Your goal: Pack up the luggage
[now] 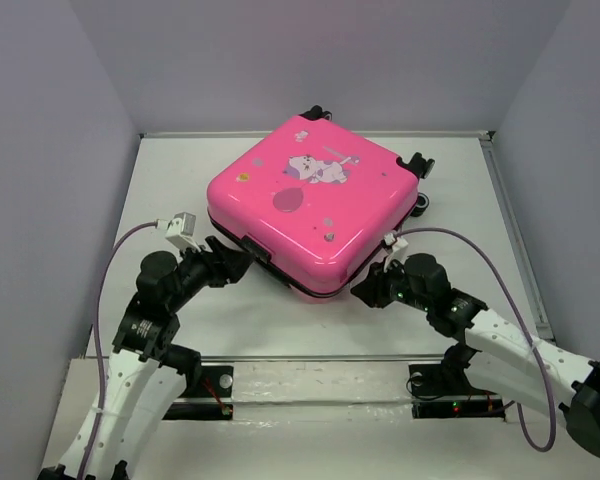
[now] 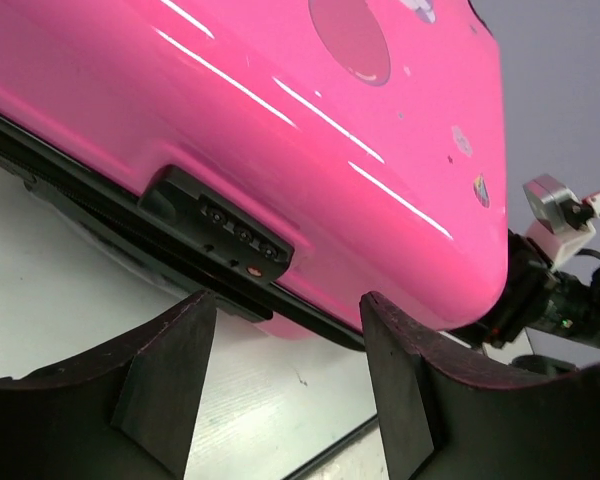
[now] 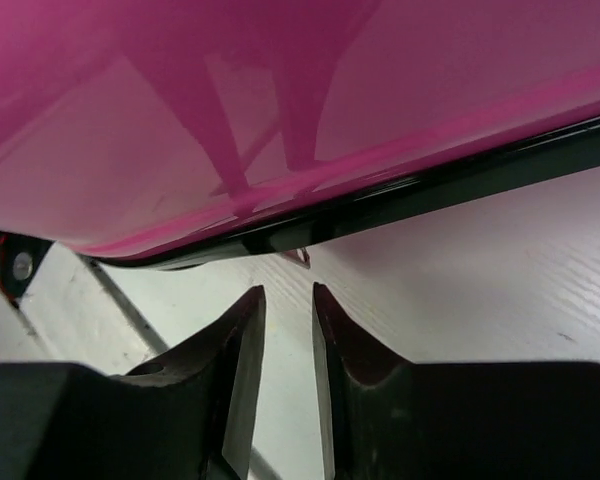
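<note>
The luggage [image 1: 315, 195], a bright pink hard-shell suitcase with a cartoon print, lies flat and shut in the middle of the table. My left gripper [image 1: 238, 260] is open at its front left side. In the left wrist view, my left gripper [image 2: 288, 335] stands just below the black lock block [image 2: 230, 235] on the pink shell [image 2: 280, 110], with only table between its fingers. My right gripper [image 1: 363, 290] sits at the front right edge. In the right wrist view, my right gripper [image 3: 288, 295] is narrowly open and holds nothing, just short of the black zipper seam [image 3: 430, 190] and a small zipper pull [image 3: 302, 257].
Black-and-white caster wheels [image 1: 418, 165] stick out at the suitcase's far right side. White table [image 1: 280, 320] runs in front of the suitcase to a metal rail [image 1: 320, 380] by the arm bases. Grey walls close in left, right and back. The right arm [image 2: 565, 295] shows past the suitcase corner.
</note>
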Robot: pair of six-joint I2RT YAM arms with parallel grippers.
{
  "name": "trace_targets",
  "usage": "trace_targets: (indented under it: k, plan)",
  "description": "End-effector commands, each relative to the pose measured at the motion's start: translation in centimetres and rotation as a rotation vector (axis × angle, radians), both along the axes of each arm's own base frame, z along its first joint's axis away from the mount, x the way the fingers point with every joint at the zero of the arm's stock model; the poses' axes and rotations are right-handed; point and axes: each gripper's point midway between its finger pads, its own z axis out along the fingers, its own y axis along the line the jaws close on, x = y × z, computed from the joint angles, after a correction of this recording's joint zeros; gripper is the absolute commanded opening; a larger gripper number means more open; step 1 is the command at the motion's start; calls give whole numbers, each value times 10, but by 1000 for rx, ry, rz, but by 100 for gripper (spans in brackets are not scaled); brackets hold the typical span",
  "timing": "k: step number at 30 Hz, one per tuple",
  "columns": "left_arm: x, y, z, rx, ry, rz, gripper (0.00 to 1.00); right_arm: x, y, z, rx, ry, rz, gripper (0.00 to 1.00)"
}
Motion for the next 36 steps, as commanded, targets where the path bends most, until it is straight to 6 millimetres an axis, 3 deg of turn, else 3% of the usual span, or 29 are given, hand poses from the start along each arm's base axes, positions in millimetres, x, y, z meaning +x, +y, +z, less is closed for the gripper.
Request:
trace_targets:
  k: [1,4,7,15,17,24,30,34,36]
  plan:
    - [-18,-17,-12,-11,65,-131,70,30,8,27,90,-173,-66,35]
    - [-25,-28,-18,-2,89,-181,69,34,16,33,109,-228,-29,43]
    - [-23,-36,-24,25,109,-187,69,38,21,25,87,-237,-9,45]
    - [-37,-93,-28,17,121,-287,72,45,24,21,134,-297,-25,45]
    - [-37,-99,-28,18,119,-297,72,47,22,31,174,-341,-48,38]
    - [-41,-120,-38,51,148,-328,72,47,21,26,198,-340,-60,25]
    - [-29,-129,-35,43,133,-299,71,43,18,31,233,-336,-74,8]
    - [-19,-135,-22,15,96,-279,71,30,19,30,246,-276,-55,7]
    - [-12,-140,-16,1,76,-269,71,15,21,16,224,-197,-34,7]
